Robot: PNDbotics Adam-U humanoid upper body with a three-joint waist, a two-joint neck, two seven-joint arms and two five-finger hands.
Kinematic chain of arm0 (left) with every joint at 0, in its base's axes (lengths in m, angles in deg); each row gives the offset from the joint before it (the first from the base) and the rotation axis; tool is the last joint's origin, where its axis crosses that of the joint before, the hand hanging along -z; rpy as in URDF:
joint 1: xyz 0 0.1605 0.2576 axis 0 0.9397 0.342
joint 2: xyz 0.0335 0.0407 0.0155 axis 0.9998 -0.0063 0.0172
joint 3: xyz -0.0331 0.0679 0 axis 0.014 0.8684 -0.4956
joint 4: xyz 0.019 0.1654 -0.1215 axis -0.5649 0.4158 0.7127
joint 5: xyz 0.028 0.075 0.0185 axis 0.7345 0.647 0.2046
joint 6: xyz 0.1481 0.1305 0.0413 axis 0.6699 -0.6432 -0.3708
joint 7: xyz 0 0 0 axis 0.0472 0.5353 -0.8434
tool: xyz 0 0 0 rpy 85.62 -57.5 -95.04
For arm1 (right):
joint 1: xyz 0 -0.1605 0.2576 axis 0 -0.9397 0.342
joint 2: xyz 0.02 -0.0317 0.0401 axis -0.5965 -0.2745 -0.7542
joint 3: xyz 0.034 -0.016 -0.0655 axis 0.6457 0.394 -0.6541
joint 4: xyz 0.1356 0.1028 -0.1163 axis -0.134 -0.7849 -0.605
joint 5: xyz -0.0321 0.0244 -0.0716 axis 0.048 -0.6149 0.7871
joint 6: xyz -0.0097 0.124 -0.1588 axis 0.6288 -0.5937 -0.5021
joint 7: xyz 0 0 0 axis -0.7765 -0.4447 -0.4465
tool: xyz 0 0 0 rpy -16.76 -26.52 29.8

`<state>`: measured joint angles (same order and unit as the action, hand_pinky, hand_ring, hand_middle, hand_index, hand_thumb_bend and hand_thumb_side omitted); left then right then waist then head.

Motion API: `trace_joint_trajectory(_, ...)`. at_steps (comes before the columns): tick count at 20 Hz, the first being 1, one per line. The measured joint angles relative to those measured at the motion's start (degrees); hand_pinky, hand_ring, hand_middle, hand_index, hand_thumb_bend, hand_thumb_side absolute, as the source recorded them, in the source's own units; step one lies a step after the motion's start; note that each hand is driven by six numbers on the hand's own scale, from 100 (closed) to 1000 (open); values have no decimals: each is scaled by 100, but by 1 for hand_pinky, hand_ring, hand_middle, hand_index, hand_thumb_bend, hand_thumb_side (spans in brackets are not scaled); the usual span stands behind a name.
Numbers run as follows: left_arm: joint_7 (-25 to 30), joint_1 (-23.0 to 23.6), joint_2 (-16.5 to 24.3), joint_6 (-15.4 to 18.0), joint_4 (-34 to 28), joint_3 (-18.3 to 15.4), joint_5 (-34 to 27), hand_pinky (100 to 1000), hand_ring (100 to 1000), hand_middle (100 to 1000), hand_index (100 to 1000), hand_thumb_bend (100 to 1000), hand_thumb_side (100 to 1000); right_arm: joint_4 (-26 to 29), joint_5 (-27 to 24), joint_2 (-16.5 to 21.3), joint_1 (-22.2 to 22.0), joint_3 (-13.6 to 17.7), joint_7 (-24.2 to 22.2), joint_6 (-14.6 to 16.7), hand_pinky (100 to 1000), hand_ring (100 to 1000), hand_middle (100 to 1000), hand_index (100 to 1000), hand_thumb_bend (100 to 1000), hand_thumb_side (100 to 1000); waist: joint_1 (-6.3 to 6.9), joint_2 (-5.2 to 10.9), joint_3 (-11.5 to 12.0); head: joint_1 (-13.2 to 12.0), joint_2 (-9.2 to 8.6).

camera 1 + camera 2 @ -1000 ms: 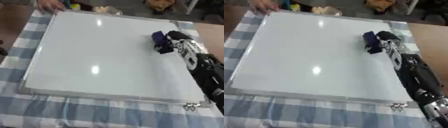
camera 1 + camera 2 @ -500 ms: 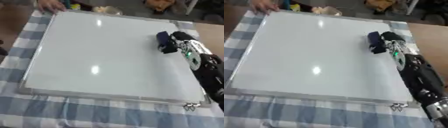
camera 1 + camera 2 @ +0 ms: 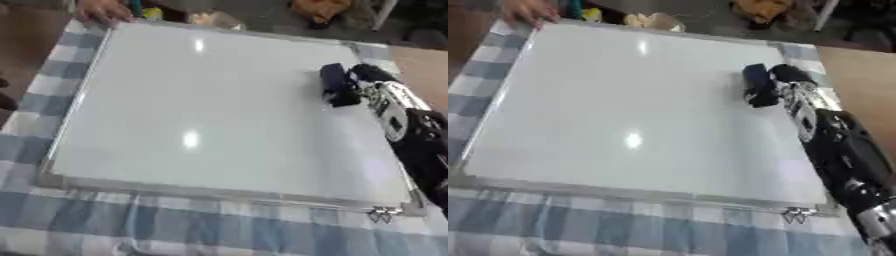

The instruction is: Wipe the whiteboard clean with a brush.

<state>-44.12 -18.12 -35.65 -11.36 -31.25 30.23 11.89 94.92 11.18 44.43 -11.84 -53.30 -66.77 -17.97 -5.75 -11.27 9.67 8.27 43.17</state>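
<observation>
Getting gripped by the right hand's [image 3: 372,85] curled fingers, the dark brush [image 3: 336,84] is being pressed on the whiteboard [image 3: 210,105] near its right edge.

So there was one whiteboard [image 3: 210,110], one dark blue brush [image 3: 336,91] on it, and one robot hand [image 3: 374,82] on that brush. One checked cloth [image 3: 175,227] covered the tabletop, plus one person's hand [image 3: 101,10] sat at the board's far corner.
</observation>
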Motion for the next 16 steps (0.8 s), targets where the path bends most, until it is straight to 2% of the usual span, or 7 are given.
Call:
trace_joint_trajectory(9, 0, 0, 0, 0, 0, 0, 0, 553, 480, 557, 683, 673, 949, -10, 0, 19, 14, -7, -11, 18, 601, 582, 528, 430, 117, 523, 0, 0, 48, -4, 0)
trace_joint_trajectory(13, 1, 0, 0, 1, 0, 0, 0, 553, 480, 557, 683, 674, 950, 13, 30, 15, 43, -70, -62, 98, 602, 581, 527, 429, 134, 537, 0, 0, 68, -4, 0)
trace_joint_trajectory(16, 1, 0, 0, 1, 0, 0, 0, 553, 480, 557, 683, 673, 948, 57, 76, -11, 69, -131, -109, 166, 602, 581, 527, 429, 114, 519, 0, 0, 89, -2, 0)
